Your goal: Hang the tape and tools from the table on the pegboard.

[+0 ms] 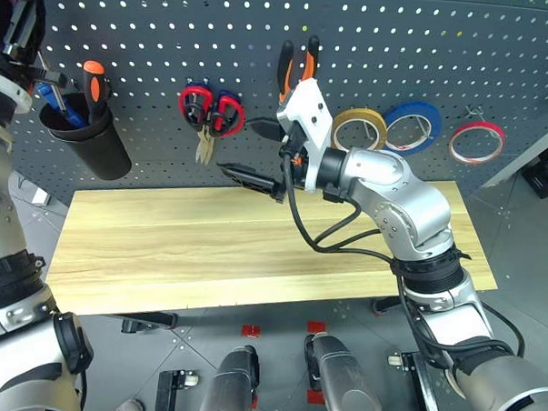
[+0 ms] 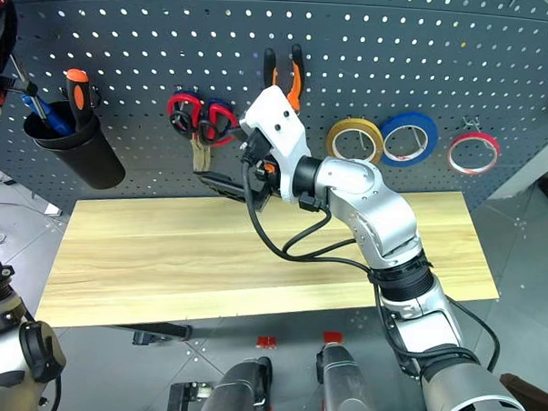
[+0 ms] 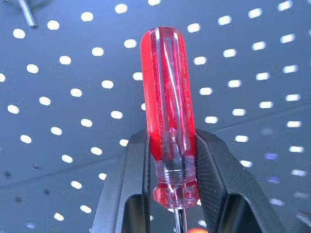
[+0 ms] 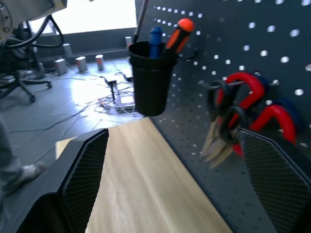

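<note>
My left gripper (image 1: 23, 26) is raised at the far left of the pegboard (image 1: 399, 47), shut on the red-handled screwdriver (image 3: 167, 97). Its thin shaft (image 4: 140, 22) points down at the black cup (image 1: 86, 138). My right gripper (image 1: 258, 152) hovers open and empty above the bare table (image 1: 254, 250), below the hanging orange-and-black pliers (image 1: 296, 65). The yellowish tape (image 1: 359, 129) hangs on a hook to the right of it. Black-handled scissors (image 4: 226, 111) share a hook with the red-handled scissors (image 1: 210, 107).
The black cup holds an orange-and-black screwdriver (image 1: 95, 84) and a blue-handled tool (image 4: 155, 36). Blue tape (image 1: 412, 125) and red tape (image 1: 477, 142) hang further right on the board. Cables (image 1: 332, 235) loop under my right forearm.
</note>
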Available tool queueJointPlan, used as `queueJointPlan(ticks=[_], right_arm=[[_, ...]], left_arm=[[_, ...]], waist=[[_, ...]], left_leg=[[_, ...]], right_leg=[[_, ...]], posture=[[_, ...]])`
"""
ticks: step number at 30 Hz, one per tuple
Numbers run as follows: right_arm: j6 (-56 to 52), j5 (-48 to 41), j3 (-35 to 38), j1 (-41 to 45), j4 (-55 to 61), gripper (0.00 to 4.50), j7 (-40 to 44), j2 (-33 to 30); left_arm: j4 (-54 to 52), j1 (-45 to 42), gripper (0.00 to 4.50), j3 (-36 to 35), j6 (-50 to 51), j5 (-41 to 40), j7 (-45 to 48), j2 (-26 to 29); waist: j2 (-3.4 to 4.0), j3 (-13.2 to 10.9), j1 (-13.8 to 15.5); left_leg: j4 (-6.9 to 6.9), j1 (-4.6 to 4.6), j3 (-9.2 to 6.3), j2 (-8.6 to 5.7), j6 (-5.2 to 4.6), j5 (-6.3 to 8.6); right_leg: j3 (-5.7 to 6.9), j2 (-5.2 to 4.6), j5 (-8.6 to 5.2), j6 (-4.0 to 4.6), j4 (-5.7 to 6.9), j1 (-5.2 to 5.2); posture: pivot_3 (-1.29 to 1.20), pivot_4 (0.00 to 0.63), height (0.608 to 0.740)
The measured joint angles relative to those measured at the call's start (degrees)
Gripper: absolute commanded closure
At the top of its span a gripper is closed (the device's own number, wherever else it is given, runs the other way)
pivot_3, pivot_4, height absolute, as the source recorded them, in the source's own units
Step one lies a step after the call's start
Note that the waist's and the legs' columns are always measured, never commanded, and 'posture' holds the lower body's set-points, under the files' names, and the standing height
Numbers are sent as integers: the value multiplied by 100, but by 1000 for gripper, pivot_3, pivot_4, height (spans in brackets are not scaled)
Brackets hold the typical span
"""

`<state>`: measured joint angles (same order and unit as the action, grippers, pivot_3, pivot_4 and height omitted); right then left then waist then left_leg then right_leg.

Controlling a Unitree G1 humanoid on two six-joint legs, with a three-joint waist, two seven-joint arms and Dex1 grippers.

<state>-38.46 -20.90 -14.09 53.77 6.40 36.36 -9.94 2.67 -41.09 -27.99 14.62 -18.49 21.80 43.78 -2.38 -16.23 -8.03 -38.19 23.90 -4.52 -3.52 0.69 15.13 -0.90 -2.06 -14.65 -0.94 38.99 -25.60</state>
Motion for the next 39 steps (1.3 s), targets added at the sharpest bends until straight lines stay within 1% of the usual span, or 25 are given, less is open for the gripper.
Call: queueJointPlan(ticks=[5, 9, 12, 14, 15, 20, 21, 26, 29, 32, 35, 39], right_arm=[[-52, -2, 11, 70, 4, 0, -47, 75], [-90, -33, 13, 69, 33, 0, -36, 96], [-100, -63, 37, 68, 95, 0, -24, 94], [-105, -66, 54, 68, 127, 0, -18, 95], [-110, -68, 54, 67, 128, 0, -12, 96], [-113, -70, 58, 65, 128, 0, 13, 97], [-113, -71, 58, 65, 128, 0, 24, 97], [-101, -75, 65, 55, 130, 0, 71, 102], [-42, -86, 164, -82, 156, 0, 111, 88], [88, -137, 193, -391, 360, 0, 270, -87], [150, -294, 317, -788, 628, 0, 429, -311], [151, -478, 398, -1416, 923, 0, 631, -639]], left_arm=[[880, -158, 3585, 229, -847, 311, 11, -20], [1059, -115, 3585, 260, -1278, 397, -84, -99], [1092, 59, 3585, 240, -1401, 410, -194, -183], [1090, 165, 2840, 189, -1403, 392, -298, -263], [1084, 228, 2605, 161, -1404, 381, -359, -266], [950, 359, 1050, 44, -1422, 344, -538, -266], [903, 376, 837, 44, -1434, 338, -550, -266], [694, 492, 837, 44, -1479, 297, -583, -267], [76, 614, 837, 18, -1259, 229, -697, -267], [-1055, 1013, 837, -107, -471, -181, -916, -375], [-2195, 1798, 837, -147, 356, -435, -1135, -539], [-3157, 2611, 837, -179, 1261, -562, -1633, -967]], waist=[[-4, 2, -19], [-3, 6, -37], [-2, 10, -65], [-3, 13, -90], [-3, 14, -112], [-3, 22, -147], [-3, 25, -148], [-8, 53, -153], [-30, 74, -153], [-31, 153, -165], [-29, 257, -176], [-20, 398, -144]], left_leg=[[0, 3, 9, 3, 0, 0], [-2, 4, 18, 5, 1, -1], [-3, 4, 19, 7, 1, -1], [-3, 4, 19, 7, 1, -1], [-3, 5, 19, 7, 1, -1], [-3, 4, 18, 7, 1, -1], [-3, 4, 18, 7, 1, -1], [-4, 4, 19, 7, 1, -1], [-4, 5, 18, 7, 1, -1], [2, 6, 19, 6, 1, 0], [6, 3, 22, 8, 1, 0], [3, -4, 20, 9, -1, 1]], right_leg=[[0, -2, 2, 2, 4, -10], [-1, -2, 3, 4, 8, -16], [-1, -3, 3, 4, 10, -17], [0, -3, 4, 5, 11, -18], [0, -3, 4, 5, 11, -18], [1, -3, 6, 8, 13, -18], [2, -2, 13, 20, 13, -18], [3, -3, 14, 21, 14, -19], [2, -3, 15, 21, 12, -19], [0, -4, 15, 21, 7, -18], [-2, -3, 15, 21, 8, -18], [-1, 0, 14, 21, 11, -8]], posture=[[-204, 197, 740], [-215, 198, 740], [-215, 198, 740], [-211, 196, 740], [-211, 196, 740], [-204, 196, 740], [-204, 196, 740], [-208, 187, 740], [-208, 173, 740], [-201, 165, 740], [-181, 153, 740], [-160, 138, 740]])
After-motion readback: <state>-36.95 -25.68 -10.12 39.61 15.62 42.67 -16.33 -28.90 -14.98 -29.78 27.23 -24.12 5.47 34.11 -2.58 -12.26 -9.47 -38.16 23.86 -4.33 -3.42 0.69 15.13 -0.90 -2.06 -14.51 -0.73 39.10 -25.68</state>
